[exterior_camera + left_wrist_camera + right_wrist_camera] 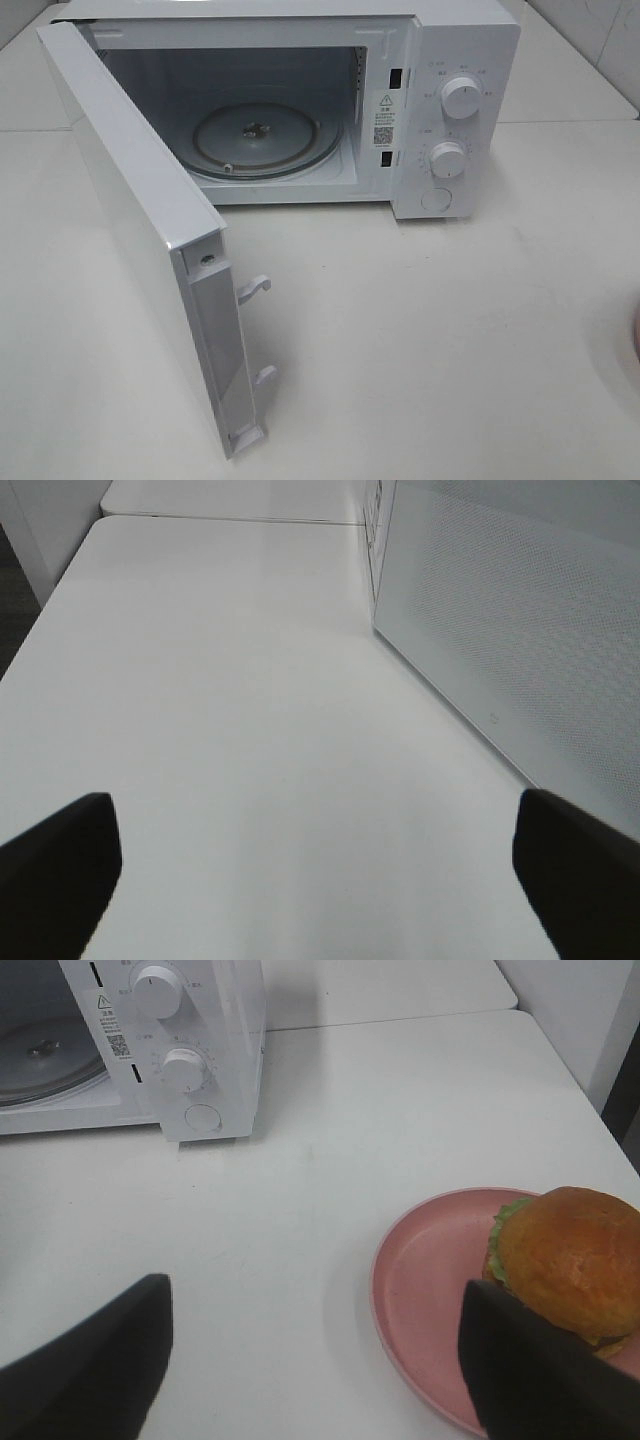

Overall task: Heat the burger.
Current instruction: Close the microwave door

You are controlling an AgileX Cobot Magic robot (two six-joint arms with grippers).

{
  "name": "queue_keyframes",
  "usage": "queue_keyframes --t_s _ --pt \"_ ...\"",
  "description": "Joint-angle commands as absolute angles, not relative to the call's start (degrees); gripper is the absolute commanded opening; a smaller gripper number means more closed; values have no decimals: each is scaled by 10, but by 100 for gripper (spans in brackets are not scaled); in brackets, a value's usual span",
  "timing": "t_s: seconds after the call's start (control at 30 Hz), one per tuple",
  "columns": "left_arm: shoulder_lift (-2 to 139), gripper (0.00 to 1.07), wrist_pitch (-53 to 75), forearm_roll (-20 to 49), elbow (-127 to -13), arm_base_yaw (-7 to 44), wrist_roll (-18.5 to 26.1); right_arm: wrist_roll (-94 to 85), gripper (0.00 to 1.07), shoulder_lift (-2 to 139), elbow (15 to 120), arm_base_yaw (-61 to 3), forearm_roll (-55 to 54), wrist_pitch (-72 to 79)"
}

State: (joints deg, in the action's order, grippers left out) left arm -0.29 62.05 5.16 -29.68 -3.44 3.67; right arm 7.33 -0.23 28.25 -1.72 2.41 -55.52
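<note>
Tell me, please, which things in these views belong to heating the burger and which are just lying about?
Part of the job:
- burger, sitting on the pink plate
- microwave, door swung open, glass turntable bare
- right gripper, open, close to the plate

Not in use:
- left gripper, open over bare table

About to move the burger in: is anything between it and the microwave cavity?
Nothing visible: the white microwave's door hangs wide open, its glass turntable is bare, and the table between it and the golden-bun burger on the pink plate is empty.
</note>
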Motion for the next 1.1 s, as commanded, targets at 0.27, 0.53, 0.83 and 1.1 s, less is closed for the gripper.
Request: queue_keyframes --t_s 0.27,0.53,0.83,1.1 --pt "-13 100 613 51 -297 -36 35 67 76 -17 281 -14 23 -551" --pt "-13 100 613 51 -297 -36 35 67 76 -17 281 -14 23 -551" --pt "-13 100 613 51 -297 -36 35 67 76 -17 281 -14 23 -551" --pt "-13 100 613 51 -297 -36 35 67 76 -17 281 -14 23 -551"
